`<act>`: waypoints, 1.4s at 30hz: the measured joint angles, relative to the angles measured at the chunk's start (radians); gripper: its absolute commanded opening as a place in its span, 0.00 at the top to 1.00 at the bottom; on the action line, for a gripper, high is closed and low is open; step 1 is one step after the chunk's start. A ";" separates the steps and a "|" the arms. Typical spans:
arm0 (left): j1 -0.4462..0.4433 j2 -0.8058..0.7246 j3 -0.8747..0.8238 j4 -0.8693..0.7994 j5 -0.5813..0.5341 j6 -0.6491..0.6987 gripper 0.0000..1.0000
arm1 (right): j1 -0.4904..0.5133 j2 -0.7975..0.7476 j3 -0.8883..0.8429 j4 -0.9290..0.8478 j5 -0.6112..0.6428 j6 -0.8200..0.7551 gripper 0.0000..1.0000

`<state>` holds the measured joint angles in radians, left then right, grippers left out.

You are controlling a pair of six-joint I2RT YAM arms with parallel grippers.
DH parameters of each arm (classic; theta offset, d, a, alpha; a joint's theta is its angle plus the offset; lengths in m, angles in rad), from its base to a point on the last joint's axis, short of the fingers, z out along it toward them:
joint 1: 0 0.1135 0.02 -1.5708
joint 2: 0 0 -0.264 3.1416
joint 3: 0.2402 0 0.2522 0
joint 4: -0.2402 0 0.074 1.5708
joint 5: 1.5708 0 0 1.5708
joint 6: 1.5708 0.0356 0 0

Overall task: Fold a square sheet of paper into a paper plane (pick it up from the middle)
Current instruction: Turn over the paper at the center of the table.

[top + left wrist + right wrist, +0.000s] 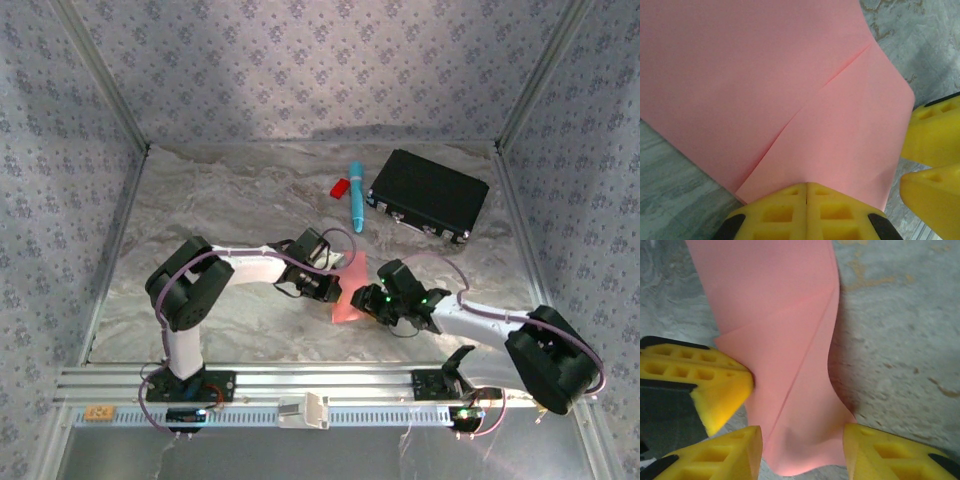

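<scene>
The pink-red square sheet of paper lies on the marble tabletop between the two arms, folded over itself. In the left wrist view the sheet of paper shows a diagonal flap edge. My left gripper is shut, its joined tips pressing on the paper's near edge. In the right wrist view the paper runs as a narrow strip with a slanted crease. My right gripper is open, its yellow fingers either side of the paper's curled end. The left gripper's yellow fingers touch the paper's left edge there.
A black case sits at the back right. Left of it lie a blue pen and a small red plastic piece. An aluminium rail runs along the near edge. Patterned walls enclose the table.
</scene>
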<state>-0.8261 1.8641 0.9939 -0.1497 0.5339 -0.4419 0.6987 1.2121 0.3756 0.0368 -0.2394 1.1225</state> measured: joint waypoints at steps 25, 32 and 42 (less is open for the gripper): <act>0.002 0.008 0.008 -0.005 0.022 0.000 1.00 | -0.197 0.106 -0.005 0.208 -0.146 -0.047 0.62; 0.002 0.011 0.011 -0.008 0.026 0.000 1.00 | -0.215 0.144 -0.005 0.253 -0.174 -0.056 0.67; 0.008 0.012 0.011 -0.008 0.031 0.000 1.00 | -0.216 0.173 -0.014 0.296 -0.188 -0.059 0.73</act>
<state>-0.8181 1.8759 1.0054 -0.1574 0.5644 -0.4419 0.4824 1.3849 0.3614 0.3332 -0.4278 1.0637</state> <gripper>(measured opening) 0.044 0.292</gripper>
